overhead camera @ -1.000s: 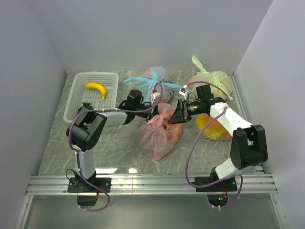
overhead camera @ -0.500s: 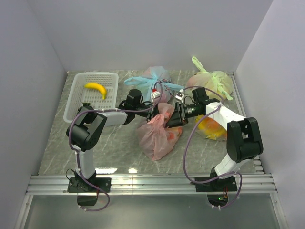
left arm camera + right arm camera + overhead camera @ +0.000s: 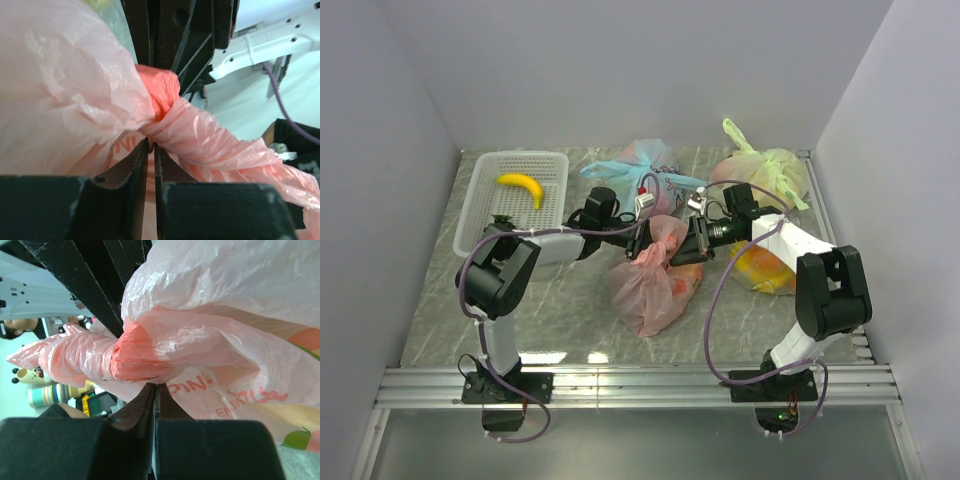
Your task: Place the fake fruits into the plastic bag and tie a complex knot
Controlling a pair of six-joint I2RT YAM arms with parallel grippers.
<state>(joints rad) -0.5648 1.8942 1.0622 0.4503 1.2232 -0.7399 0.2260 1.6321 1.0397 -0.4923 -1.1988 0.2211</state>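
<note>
Grey marbled tabletop inside a white-walled enclosure, read from the arm bases outward. At the centre lay the pink plastic bag (image 3: 655, 290), with fake fruits (image 3: 680, 283) showing red through its film. Just behind its bulge the left gripper (image 3: 642, 240) and the right gripper (image 3: 684, 246) faced each other across the knot (image 3: 661, 243). Both wrist views showed the jaws clenched on a thin fold of bag film. Over the preceding second the right gripper had shifted only slightly at the knot. That slight shift probably eased the pull on the handles to prepare a further throw, not a final tightening. Farther back stood a white basket (image 3: 505, 225) holding one banana (image 3: 522, 186), a light blue bag (image 3: 638, 162) and a pale green bag (image 3: 772, 168).
</note>
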